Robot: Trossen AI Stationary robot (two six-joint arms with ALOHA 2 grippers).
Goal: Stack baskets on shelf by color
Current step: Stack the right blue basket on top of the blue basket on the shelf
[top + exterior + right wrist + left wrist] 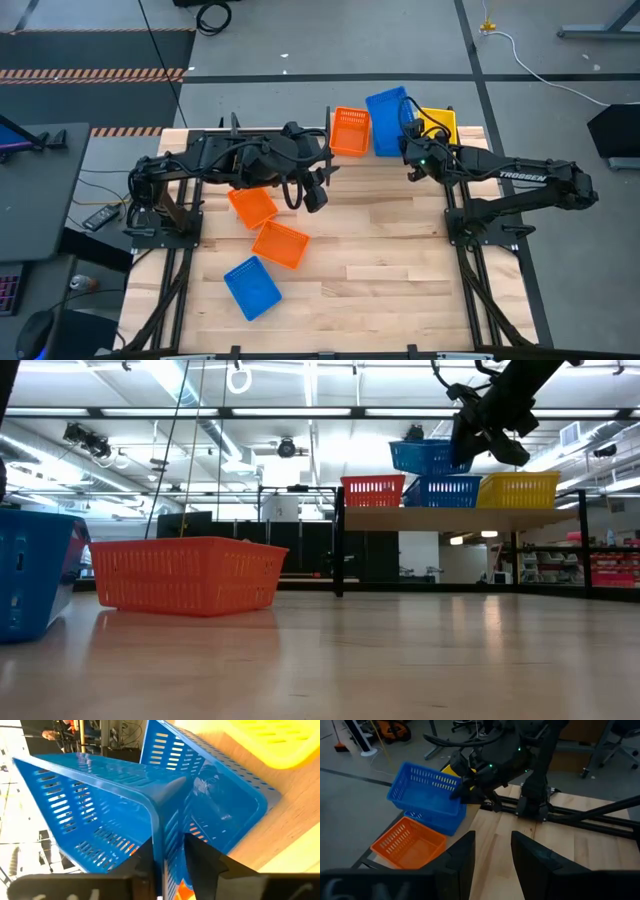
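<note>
Blue, the loose basket point(252, 287) is lying near the front left of the wooden surface point(400, 270), with two orange baskets point(280, 243) just behind it. Over them the left claw point(316, 190) is hovering with its fingers parted and holding nothing. Farther right, an orange basket point(350, 131) is sitting on the shelf point(450, 517), beside a blue basket point(443, 490) and a yellow basket point(438, 124). The right claw point(413, 128) is pinching the rim of a second blue basket point(387, 120), holding it tilted above the blue one on the shelf.
</note>
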